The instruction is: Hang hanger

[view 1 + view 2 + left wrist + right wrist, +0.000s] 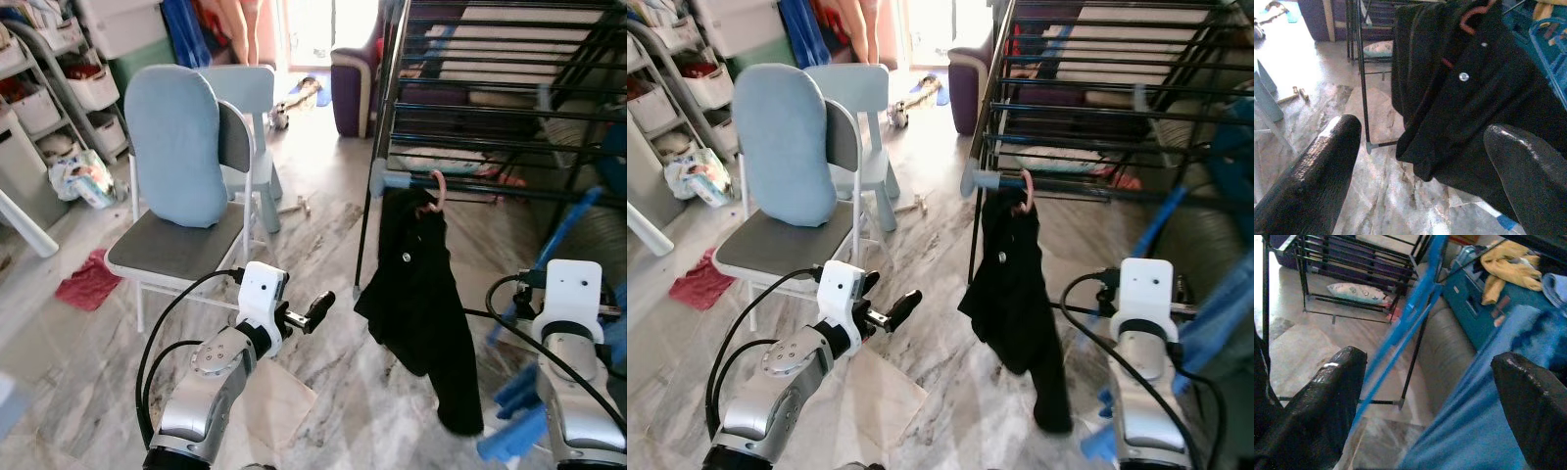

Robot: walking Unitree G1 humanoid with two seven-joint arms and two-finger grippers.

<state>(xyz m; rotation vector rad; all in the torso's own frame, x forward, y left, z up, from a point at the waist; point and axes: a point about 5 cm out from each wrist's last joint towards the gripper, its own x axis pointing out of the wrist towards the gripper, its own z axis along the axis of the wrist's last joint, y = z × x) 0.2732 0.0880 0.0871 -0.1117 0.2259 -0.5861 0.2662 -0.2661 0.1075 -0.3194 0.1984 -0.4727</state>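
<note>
While hooked over the near rail of drying rack (470, 108): pink hanger (436, 188) bearing black garment (421, 294). Left gripper (1420, 161) spread, empty, left of garment. Right gripper (1430, 401) spread, empty.

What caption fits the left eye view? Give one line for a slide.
Black garment on a pink hanger hangs from the drying rack; open left gripper hovers nearby.

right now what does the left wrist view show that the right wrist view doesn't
Left wrist view: a black jacket on a pink hanger, hooked on the drying rack, seen between the open left claw fingers.

Right wrist view: a yellow cloth, a blue frame and a patterned cushion, past the open right claw.

Both: rack bars and marble floor.
</note>
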